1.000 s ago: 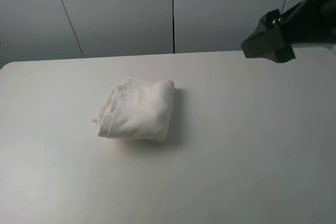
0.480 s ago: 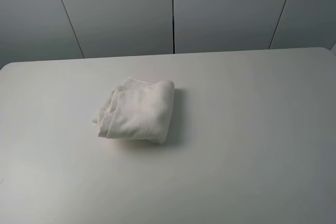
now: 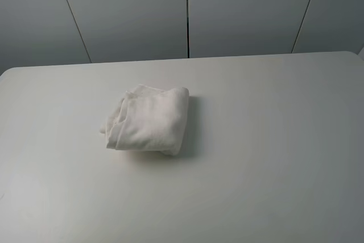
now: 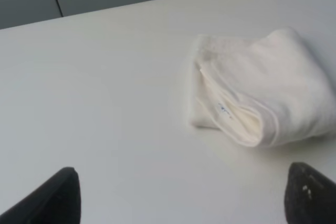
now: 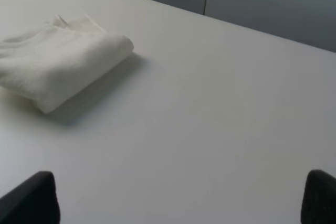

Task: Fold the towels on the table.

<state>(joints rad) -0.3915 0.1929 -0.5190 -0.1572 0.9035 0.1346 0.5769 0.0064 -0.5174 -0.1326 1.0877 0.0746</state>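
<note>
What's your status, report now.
Left gripper open, empty. Right gripper open, empty. Towel folded on table, untouched. Nothing in the way.

grey panelled wall [image 3: 136,12] behind, dark vertical seams [image 3: 187,12] between panels

Only the fingertips of the two grippers showed; the high exterior view held no part of either arm. The left gripper [image 4: 184,195] appeared as two matte black tips, one on each side of a wide gap. One fingertip [image 4: 52,200] was a dark, rounded wedge with a soft, slightly grainy surface. The opposite fingertip [image 4: 310,195] was just as black, with a few tiny pale specks on its face. The right gripper [image 5: 178,198] showed the same: two black, blunt, rounded tips [image 5: 31,198] with a dull finish, set far apart. No cables, screws or printed markings were visible on either.
</note>
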